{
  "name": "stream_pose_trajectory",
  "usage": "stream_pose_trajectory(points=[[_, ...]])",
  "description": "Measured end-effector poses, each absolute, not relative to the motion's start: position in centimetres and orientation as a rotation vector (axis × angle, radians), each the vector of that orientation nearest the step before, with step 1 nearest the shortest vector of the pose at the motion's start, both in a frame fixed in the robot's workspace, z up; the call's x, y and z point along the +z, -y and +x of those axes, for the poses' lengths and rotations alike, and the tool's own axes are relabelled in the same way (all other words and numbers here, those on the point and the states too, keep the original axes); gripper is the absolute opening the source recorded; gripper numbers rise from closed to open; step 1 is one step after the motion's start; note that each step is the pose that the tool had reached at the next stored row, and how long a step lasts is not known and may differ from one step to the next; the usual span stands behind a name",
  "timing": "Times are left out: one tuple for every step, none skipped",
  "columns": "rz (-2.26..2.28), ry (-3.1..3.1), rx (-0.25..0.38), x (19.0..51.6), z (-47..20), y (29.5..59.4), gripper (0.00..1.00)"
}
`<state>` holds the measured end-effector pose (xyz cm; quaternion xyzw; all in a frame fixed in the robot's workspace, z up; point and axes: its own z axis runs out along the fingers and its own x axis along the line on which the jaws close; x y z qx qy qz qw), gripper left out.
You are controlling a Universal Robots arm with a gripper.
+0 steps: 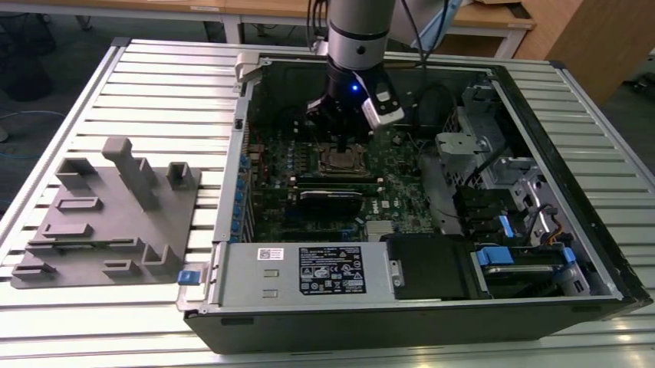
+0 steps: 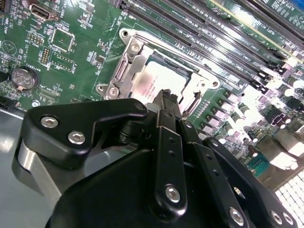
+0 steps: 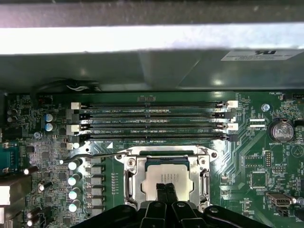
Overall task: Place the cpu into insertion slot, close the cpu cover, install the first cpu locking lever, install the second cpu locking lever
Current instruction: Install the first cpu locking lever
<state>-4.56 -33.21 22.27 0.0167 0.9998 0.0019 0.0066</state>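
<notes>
A: Where is the cpu (image 3: 166, 176) sitting?

B: It is lying flat in the insertion slot (image 3: 164, 161), silver top facing up. The cpu cover (image 3: 129, 178) is lying down around it, its window framing the chip.

A: And the gripper (image 3: 166, 191)?

B: Its fingers are pressing together with nothing between them. In both wrist views the tips are hanging directly over the chip; whether they are touching it, I cannot tell.

A: Anything beside the socket?

B: A thin wire lever (image 3: 102, 154) is sticking out from one socket corner, towards a row of capacitors (image 3: 73, 185). Four long memory slots (image 3: 152, 121) are running just beyond the cover.

A: Further out?

B: In the exterior view the open computer case (image 1: 573, 192) is lying on a slatted table (image 1: 153, 84), and a grey fixture block (image 1: 113, 215) is resting at the exterior view's left.
</notes>
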Motion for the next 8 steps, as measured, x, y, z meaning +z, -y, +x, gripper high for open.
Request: stream_pose_trajectory(points=[[0.052,-3.128,0.006,22.37,-4.55,33.21,0.11],[0.052,-3.128,0.006,22.46,-4.55,33.21,0.11],[0.052,-3.128,0.006,22.54,-4.56,33.21,0.11],[0.052,-3.128,0.006,22.61,-4.55,33.21,0.11],[0.052,-3.128,0.006,22.68,-4.55,33.21,0.11],[0.052,-3.128,0.006,22.71,-4.55,33.20,0.11],[0.052,-3.128,0.007,22.71,-4.55,33.20,0.11],[0.052,-3.128,0.007,22.71,-4.55,33.20,0.11]])
